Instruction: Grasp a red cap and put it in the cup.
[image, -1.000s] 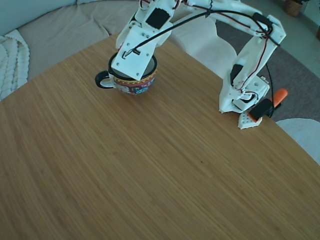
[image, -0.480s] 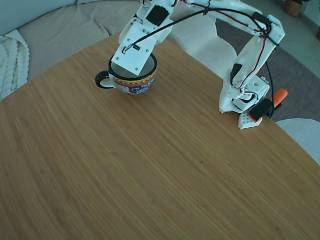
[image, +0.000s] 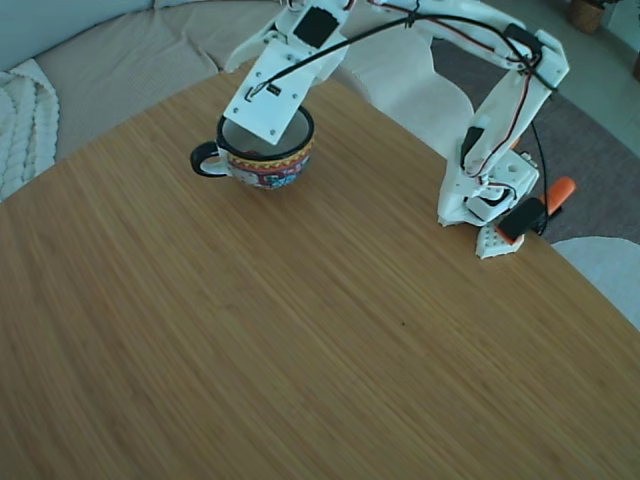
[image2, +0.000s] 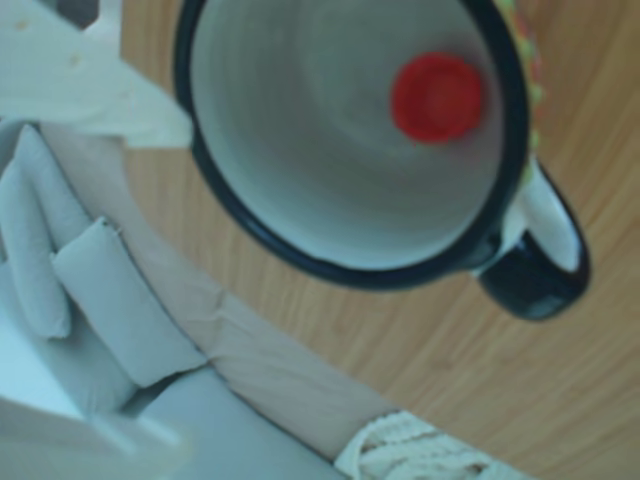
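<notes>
The cup (image: 266, 170), a mug with a black rim, a black handle and a red-yellow band, stands at the far side of the wooden table. In the other view the red cap (image2: 437, 97) lies flat on the pale bottom of the cup (image2: 300, 150). The arm's white gripper (image: 262, 128) hangs just above the cup's mouth and hides much of it in the fixed view. Its jaws are spread open and hold nothing. One white finger (image2: 90, 80) shows at the upper left of the other view, outside the rim.
The arm's base (image: 485, 195) is clamped at the table's right edge with an orange-and-black clamp (image: 530, 212). Beige cushions (image: 110, 55) and a white knitted blanket (image: 20, 120) lie beyond the table's far edge.
The gripper has lifted a little out of the cup's mouth and its jaws have spread. The cup has stayed in place.
</notes>
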